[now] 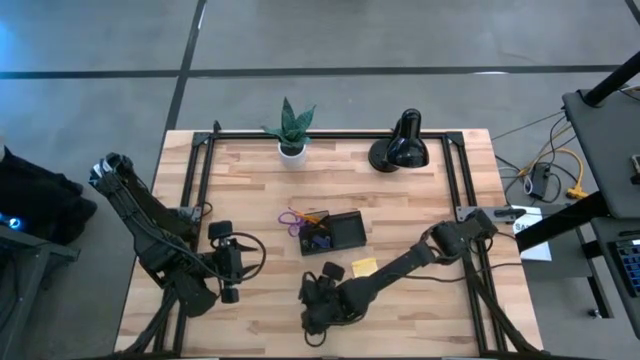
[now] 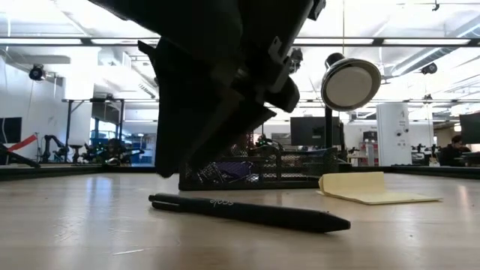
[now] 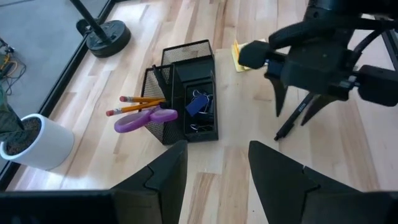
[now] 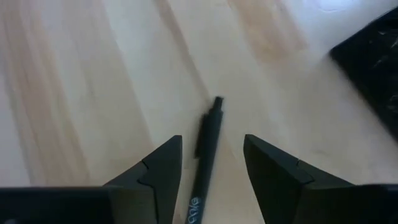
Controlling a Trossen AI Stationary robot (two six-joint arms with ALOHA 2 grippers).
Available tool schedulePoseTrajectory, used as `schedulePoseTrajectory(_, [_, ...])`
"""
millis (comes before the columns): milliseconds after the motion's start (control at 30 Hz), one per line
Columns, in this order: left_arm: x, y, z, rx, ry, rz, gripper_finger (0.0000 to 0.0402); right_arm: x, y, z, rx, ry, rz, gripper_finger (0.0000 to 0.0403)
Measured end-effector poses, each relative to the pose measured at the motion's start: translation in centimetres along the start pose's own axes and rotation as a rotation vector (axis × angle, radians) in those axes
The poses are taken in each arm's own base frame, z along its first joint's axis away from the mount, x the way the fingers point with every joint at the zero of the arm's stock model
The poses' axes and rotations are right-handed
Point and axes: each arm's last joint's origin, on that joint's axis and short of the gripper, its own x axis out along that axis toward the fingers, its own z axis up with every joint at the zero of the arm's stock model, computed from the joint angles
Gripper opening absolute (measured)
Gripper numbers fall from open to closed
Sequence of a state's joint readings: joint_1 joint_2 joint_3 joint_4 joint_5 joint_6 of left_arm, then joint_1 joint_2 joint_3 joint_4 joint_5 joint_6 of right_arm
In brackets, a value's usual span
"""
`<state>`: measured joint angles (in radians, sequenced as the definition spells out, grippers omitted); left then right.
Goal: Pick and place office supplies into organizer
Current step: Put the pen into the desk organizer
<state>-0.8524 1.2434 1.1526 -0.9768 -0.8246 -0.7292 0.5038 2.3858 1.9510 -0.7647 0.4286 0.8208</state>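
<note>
Over on the left, the left end effector point(image 1: 229, 268) waits above the desk point(image 1: 420, 200), fingers spread, nothing in them. Moving right, the organizer point(image 1: 335, 233) sits mid-desk with purple-handled scissors point(image 3: 146, 118) and orange pencils point(image 3: 134, 104) poking out its side. Then the right end effector point(image 4: 211, 163), fingers parted, straddles a black pen point(image 4: 208, 143) lying flat on the desk in front of the organizer, not yet pinched. The pen's long axis runs straight out between those fingers, its far end pointing away from the wrist. The risk: closing off-centre could roll or flick the pen away, or the fingertips scrape the wood.
</note>
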Motion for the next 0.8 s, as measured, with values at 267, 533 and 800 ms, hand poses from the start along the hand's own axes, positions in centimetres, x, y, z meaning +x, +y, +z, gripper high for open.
schedulePoseTrajectory(267, [0.0,0.0,0.0,0.000,0.000,0.000,0.0157,1.4,-0.6,-0.4,0.006,0.042,0.038,0.0164])
schedulePoseTrajectory(533, [0.0,0.0,0.0,0.000,-0.001,0.001,0.0157,2.7,-1.6,-0.6,0.030,0.070,0.071,0.0163])
schedulePoseTrajectory(800, [0.0,0.0,0.0,0.001,-0.001,0.001,0.0157,3.1,-1.9,-1.0,-0.006,0.088,0.077,0.0106])
